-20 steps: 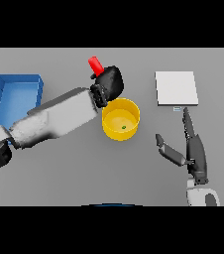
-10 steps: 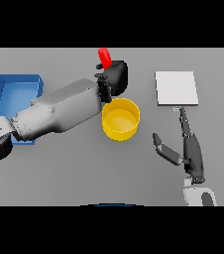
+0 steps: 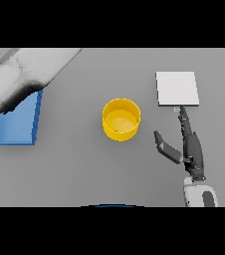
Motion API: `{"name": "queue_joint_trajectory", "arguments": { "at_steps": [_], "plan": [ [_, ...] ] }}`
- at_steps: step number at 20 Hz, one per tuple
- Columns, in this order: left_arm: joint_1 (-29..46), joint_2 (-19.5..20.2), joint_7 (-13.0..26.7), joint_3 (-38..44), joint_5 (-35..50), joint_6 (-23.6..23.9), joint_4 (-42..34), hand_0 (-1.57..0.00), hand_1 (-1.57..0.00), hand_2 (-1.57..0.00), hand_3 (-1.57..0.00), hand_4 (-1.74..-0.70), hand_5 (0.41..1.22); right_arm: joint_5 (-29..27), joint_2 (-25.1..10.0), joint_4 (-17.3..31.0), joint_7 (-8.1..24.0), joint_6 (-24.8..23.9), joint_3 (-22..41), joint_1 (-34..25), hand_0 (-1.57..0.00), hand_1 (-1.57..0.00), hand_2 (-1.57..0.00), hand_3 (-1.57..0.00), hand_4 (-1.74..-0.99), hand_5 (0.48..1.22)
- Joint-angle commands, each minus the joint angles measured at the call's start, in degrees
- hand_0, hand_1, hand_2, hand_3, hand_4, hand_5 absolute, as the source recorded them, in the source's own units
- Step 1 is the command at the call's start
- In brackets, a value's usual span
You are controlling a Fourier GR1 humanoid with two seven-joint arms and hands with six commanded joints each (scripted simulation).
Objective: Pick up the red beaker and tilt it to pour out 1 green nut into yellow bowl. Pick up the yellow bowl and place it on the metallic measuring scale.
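- The yellow bowl (image 3: 121, 119) stood upright near the middle of the grey surface (image 3: 84, 169), round, with a plain rim and a paler inner floor.
- A tiny green nut (image 3: 116, 131) showed as a speck inside the bowl at its near wall.
- The red beaker was nowhere in the head view.
- The metallic measuring scale (image 3: 177, 88), a pale square plate, lay flat to the right of the bowl and farther from the robot, apart from it.
- The right hand (image 3: 190, 144) lay to the right of the bowl and apart from it, fingers straight and pointing at the scale's near edge, thumb spread toward the bowl, holding nothing; its fingertips (image 3: 182, 110) reached just to the scale's near edge.
- The left hand itself did not show; only the left arm (image 3: 27, 74) crossed the upper left corner, above the blue tray (image 3: 20, 130).
- The blue tray sat at the left edge, well apart from the bowl.
- Bare surface lay all round the bowl, with a clear strip between it and the scale.
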Motion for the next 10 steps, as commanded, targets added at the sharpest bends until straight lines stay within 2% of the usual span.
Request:
{"name": "queue_joint_trajectory", "arguments": {
  "at_steps": [1,5,8,10],
  "plan": [
    [0.2,0.8,1.1,2.7,2.8,0.0,1.9,-1.57,-1.57,-1.53,-1.40,-1.72,1.221,-0.3,-0.1,0.0,-0.5,0.2,-0.1,0.0,0.00,0.00,0.00,0.00,-1.193,0.597],
    [3.3,5.4,9.0,15.5,16.3,3.5,8.9,-1.57,-1.57,-1.56,-1.36,-1.73,1.221,-1.3,-1.0,-0.5,-1.0,1.5,-0.2,0.5,0.00,0.00,0.00,0.00,-1.222,0.592],
    [8.7,9.9,9.7,22.7,26.4,8.1,8.4,-1.57,-1.57,-1.56,-1.40,-1.74,1.221,-0.8,-1.2,-0.7,-2.4,1.6,0.2,1.3,0.00,0.00,0.00,0.00,-1.222,0.587],
    [13.5,13.0,10.3,26.2,32.1,11.1,6.1,-1.57,-1.57,-1.57,-1.43,-1.74,1.221,-0.9,-1.2,0.7,-1.6,1.4,-0.1,-0.5,0.00,0.00,0.00,0.00,-1.222,0.586]
  ]
}}
